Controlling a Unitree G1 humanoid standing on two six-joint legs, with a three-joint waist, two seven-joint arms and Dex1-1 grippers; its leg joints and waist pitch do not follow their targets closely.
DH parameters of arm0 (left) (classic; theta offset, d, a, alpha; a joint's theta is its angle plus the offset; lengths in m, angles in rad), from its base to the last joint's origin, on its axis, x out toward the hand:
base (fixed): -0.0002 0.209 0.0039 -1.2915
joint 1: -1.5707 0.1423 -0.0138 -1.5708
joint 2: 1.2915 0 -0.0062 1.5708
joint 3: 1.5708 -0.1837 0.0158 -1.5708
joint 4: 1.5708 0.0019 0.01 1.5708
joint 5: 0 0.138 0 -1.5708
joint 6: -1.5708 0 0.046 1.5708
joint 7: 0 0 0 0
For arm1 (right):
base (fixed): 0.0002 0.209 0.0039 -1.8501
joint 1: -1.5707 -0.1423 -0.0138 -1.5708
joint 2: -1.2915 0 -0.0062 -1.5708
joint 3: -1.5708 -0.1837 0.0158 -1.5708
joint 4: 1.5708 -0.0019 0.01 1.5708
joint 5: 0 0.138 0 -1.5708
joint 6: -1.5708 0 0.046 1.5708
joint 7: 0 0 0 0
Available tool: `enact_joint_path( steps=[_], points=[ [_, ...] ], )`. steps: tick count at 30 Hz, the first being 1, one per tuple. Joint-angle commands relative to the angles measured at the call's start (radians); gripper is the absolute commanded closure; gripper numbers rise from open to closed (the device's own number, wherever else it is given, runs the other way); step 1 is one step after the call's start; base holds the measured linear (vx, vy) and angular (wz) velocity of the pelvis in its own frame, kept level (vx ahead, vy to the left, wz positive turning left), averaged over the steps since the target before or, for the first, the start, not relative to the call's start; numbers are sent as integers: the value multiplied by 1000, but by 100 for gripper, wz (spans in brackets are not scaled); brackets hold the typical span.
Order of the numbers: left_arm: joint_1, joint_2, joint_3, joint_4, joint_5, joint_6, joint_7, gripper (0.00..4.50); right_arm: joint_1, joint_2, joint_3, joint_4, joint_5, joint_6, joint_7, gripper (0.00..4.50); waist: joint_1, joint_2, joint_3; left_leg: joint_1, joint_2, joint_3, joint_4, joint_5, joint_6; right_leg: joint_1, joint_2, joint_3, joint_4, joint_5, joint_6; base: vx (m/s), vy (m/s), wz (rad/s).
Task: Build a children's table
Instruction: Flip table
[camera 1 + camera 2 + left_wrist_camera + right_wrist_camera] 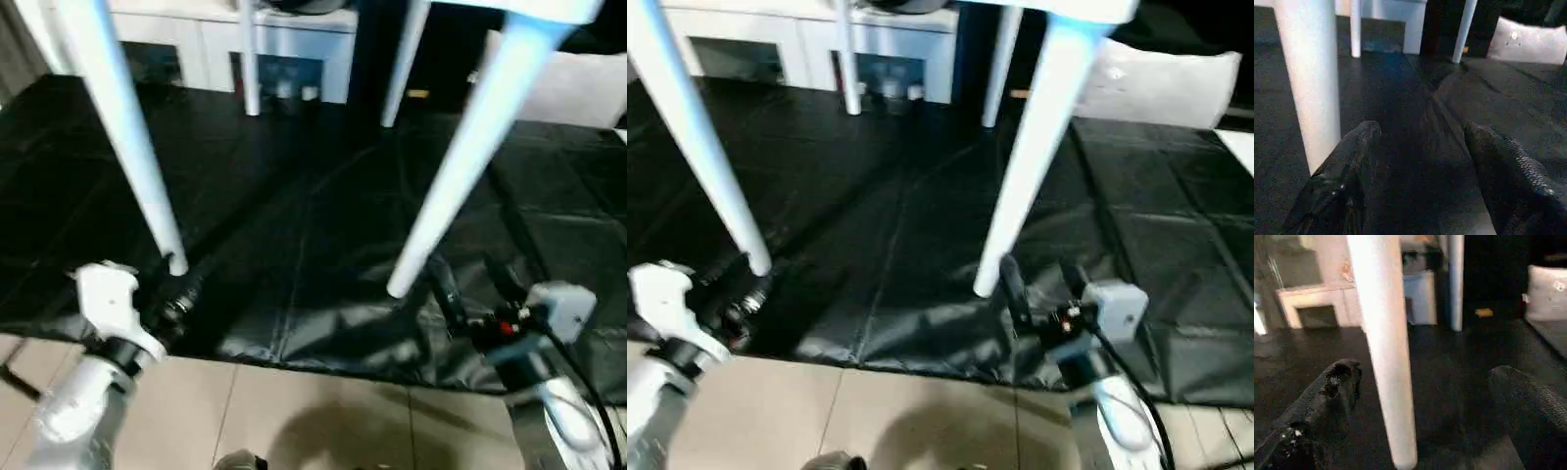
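Below me a black sheet (323, 245) covers most of the floor, creased and shiny where the light catches its folds. Its near edge ends on pale beige floor tiles (294, 421) with thin grout lines. At the far side stands a low white cabinet (284, 39) with dark glass doors, small items dimly visible behind the panes. To my right, a pale cushion (1528, 41) lies on the sheet's far edge. The space beside the cabinet is dark.
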Motion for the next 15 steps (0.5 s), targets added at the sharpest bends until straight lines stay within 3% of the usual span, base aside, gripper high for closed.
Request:
enact_joint_path(
  steps=[1, 2, 3, 5, 6, 7, 8, 9, 12, 13, 15],
  points=[
    [4, -5, -24, -23, 39, 16, 27, 138, -1, -1, 31, -35, -49, 68, -47, 0, -10, 14, -24, 33, 72, -72, -93, -649, -77, -3, -95, 42, -127, -711, 14, 0, 0, 0],
    [3, -1, -30, -24, 47, 24, 35, 138, -11, 1, 38, -37, -62, 97, -69, 0, -19, 15, -22, 39, 72, -75, -95, -684, -84, -5, -92, 37, -130, -708, 10, 0, 0, 0],
    [1, 7, -39, -18, 59, 29, 39, 138, -25, 0, 44, -30, -72, 115, -81, 0, -27, 25, -21, 44, 73, -81, -99, -726, -90, -1, -91, 29, -129, -687, 3, 0, 0, 0],
    [-3, 15, -52, -16, 67, 41, 52, 138, -50, -8, 52, -17, -86, 141, -97, 0, -39, 32, -21, 31, 80, -91, -118, -788, -107, 20, -84, 19, -110, -607, -9, 0, 0, 0],
    [-4, 15, -54, -13, 69, 47, 60, 138, -58, -8, 51, -14, -75, 150, -96, 0, -44, 31, -24, 24, 83, -92, -126, -808, -113, 28, -84, 22, -95, -551, -21, 0, 0, 0],
    [-5, 14, -54, -13, 69, 51, 65, 138, -61, -8, 50, -13, -67, 155, -96, 0, -43, 31, -26, 24, 82, -91, -126, -806, -116, 27, -87, 28, -90, -538, -27, 0, 0, 0],
    [-5, 13, -54, -8, 71, 49, 66, 138, -70, -13, 49, -9, -66, 179, -101, 0, -41, 28, -24, 35, 73, -85, -112, -783, -115, 9, -98, 35, -109, -581, -33, 0, 0, 0],
    [-8, 12, -54, -4, 75, 51, 68, 138, -79, -16, 49, -7, -66, 201, -107, 0, -42, 26, -19, 53, 63, -81, -89, -749, -97, -7, -107, 26, -137, -672, -18, 0, 0, 0],
    [-12, 12, -59, 6, 85, 51, 68, 138, -94, -29, 61, 2, -82, 244, -111, 0, -45, 30, -18, 48, 64, -85, -87, -719, -80, 7, -103, 9, -145, -709, 8, 0, 0, 0],
    [-16, 14, -61, 10, 87, 51, 69, 138, -96, -30, 66, 5, -81, 254, -110, 0, -47, 34, -18, 47, 69, -87, -95, -749, -85, 11, -95, 3, -139, -676, 10, 0, 0, 0],
    [-26, 19, -64, 17, 87, 53, 72, 138, -102, -29, 75, 14, -91, 253, -113, 0, -41, 40, -15, 53, 73, -82, -108, -807, -93, 7, -83, 0, -127, -637, -2, 0, 0, 0]
  ],
)
